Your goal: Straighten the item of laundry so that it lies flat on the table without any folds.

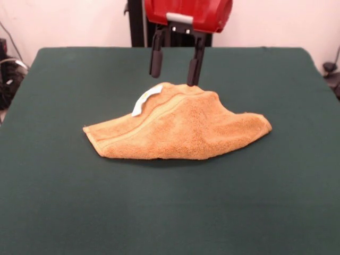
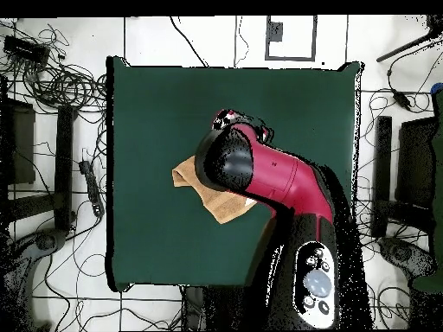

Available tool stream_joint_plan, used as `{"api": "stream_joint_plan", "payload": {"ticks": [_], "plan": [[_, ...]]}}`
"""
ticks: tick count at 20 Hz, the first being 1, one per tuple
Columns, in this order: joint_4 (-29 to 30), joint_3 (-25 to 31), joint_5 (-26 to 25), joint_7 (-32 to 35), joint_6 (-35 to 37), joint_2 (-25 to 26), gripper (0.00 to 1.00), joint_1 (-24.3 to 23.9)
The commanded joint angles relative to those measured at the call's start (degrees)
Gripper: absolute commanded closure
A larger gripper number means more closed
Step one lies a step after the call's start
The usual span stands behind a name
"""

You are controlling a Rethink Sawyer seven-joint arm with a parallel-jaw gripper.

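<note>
Towel (image 1: 180,130): orange-tan terry cloth, lying near the middle of the counter, a little toward the robot's side in the front view.
Shape: not flat; it is bunched into a low mound, highest at the far edge just under the hand, and slopes down to a pointed corner at the picture's left and another at the picture's right.
Border band: a woven stripe runs diagonally from the peak down toward the left corner in the front view.
Tag (image 1: 144,101): small and white, hanging at the upper left slope of the mound, just beside the stripe.
Hand (image 1: 176,70): two black fingers (image 1: 156,57) hang down from the red housing, spread well apart with clear space between them; nothing is held.
Contact: the finger at the picture's right reaches down to the peak of the towel and seems to touch or nearly touch it; the other ends above the cloth, clear of it.
Counter (image 1: 64,202): dark green cloth surface, far larger than the towel.
Overhead view: the red and black arm (image 2: 277,177) covers most of the towel (image 2: 189,175); only its left part and a lower corner show beside the arm.
</note>
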Motion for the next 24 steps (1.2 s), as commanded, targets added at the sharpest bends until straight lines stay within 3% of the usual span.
{"api": "stream_joint_plan", "payload": {"ticks": [1,12,24], "plan": [[6.9,0.5,4.4,16.6,0.8,3.4,0.00,1.3],[6.9,-0.1,10.6,20.0,10.3,3.8,0.00,0.9],[6.7,-2.5,12.5,19.8,23.5,4.8,0.00,2.3]]}}
